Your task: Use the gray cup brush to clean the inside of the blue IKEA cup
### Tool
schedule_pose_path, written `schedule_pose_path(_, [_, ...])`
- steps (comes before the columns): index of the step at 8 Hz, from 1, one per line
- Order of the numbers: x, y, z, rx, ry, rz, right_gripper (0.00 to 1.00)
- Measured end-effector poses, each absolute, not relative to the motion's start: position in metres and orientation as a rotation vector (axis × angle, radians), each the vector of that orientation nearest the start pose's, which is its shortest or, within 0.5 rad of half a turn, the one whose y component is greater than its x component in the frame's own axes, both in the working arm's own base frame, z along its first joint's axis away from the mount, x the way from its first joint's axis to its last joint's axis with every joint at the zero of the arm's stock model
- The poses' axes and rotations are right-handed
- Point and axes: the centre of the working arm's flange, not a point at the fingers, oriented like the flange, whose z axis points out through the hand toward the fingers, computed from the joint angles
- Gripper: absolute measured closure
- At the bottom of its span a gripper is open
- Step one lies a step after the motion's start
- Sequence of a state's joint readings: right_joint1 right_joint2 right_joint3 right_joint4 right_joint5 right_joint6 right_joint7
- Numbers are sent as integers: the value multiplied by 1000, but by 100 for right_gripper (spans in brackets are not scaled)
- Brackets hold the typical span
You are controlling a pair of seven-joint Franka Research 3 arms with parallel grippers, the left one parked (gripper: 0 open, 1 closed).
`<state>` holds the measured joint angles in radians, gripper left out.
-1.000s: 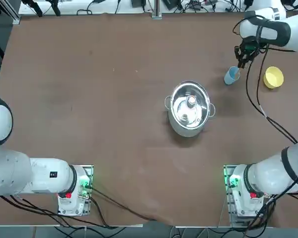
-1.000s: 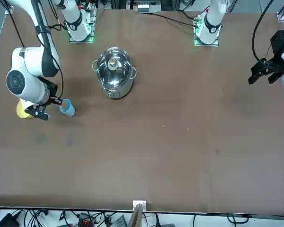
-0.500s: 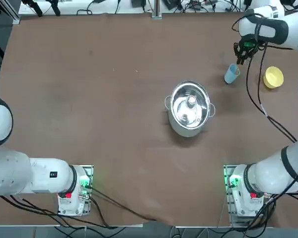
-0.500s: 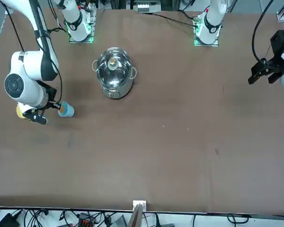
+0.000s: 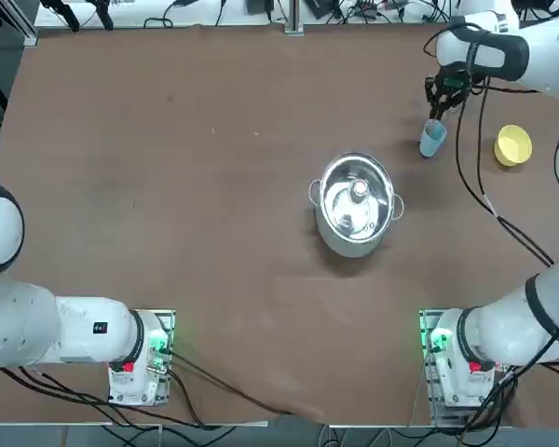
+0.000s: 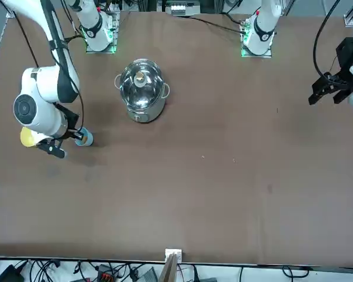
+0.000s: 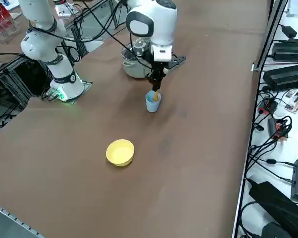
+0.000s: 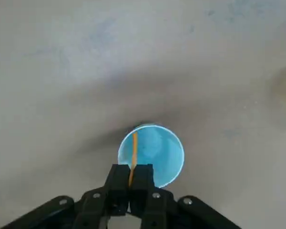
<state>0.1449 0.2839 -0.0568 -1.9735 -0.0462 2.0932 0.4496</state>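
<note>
My right end effector (image 8: 131, 183) is clamped on the gray cup brush (image 8: 133, 155) – thin, light, likely whippy – dipping into the blue IKEA cup (image 8: 155, 153), upright on the bench (image 5: 214, 186), easily tipped

- The right arm reaches far out over the table, its wrist bent so the hand points straight down.
- The right gripper (image 8: 131, 177) hangs low, its two black fingers (image 8: 117, 183) pressed close together, clamped on a thin orange stick.
</note>
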Motion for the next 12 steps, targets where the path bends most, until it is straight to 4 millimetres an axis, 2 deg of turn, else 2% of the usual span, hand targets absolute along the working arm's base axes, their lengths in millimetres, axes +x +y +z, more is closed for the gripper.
schedule_pose_path(2, [577,55,311,-3195,549,326,96])
schedule_pose_path(6, [574,26,314,-3241,586,404,96])
schedule_pose_path(9, [587,15,327,-3256,601,344,96])
schedule_pose_path(12, [604,24,336,-3209,635,298,96])
